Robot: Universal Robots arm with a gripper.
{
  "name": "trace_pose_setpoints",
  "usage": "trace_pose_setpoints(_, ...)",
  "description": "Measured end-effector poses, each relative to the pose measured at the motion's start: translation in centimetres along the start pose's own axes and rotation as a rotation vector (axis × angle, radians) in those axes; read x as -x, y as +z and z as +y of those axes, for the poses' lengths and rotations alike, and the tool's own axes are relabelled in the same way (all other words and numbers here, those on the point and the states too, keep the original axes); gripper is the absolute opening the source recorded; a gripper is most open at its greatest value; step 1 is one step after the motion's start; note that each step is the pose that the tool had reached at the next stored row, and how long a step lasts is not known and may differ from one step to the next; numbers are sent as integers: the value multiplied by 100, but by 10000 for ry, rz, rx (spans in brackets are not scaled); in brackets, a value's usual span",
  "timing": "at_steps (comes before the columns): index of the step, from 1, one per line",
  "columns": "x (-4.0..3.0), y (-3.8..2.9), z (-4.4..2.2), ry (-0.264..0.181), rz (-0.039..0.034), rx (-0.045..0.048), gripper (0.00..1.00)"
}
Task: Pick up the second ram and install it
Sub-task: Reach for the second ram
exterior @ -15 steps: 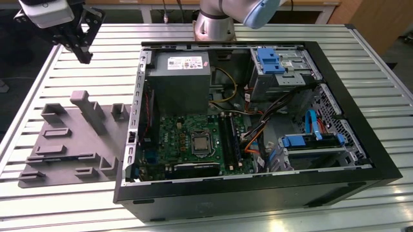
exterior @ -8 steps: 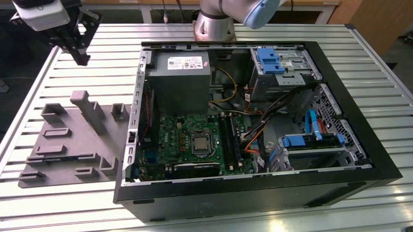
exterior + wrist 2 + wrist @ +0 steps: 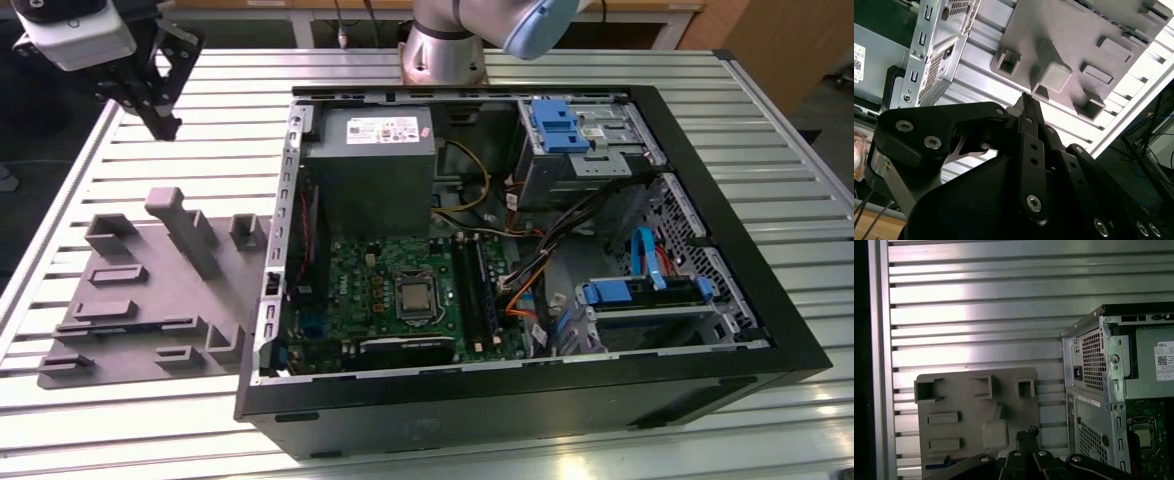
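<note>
The pincer (image 3: 163, 125) hangs closed and empty above the grey fixture (image 3: 147, 300) on the tabletop (image 3: 134, 430). The second ram (image 3: 936, 463) (seemingly that half-hidden blue strip) lies below it, away from the computer case (image 3: 1094, 390), long axis pointing caseward.

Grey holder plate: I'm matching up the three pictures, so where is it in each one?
Exterior view: the grey holder plate lies at the exterior view's left of the computer case.
First wrist view: the plate is just beyond the end effector, beside the case.
Second wrist view: the plate is beyond the end effector.
Shared landmark: the grey power supply.
</note>
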State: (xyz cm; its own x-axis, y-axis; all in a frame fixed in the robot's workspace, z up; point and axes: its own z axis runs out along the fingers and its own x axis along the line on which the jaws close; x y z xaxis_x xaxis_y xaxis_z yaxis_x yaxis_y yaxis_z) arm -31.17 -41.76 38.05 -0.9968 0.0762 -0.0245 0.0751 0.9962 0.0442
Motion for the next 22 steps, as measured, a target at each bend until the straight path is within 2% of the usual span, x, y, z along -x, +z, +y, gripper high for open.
trace_pose_setpoints(22,-91,27,-105,0,0,0,11)
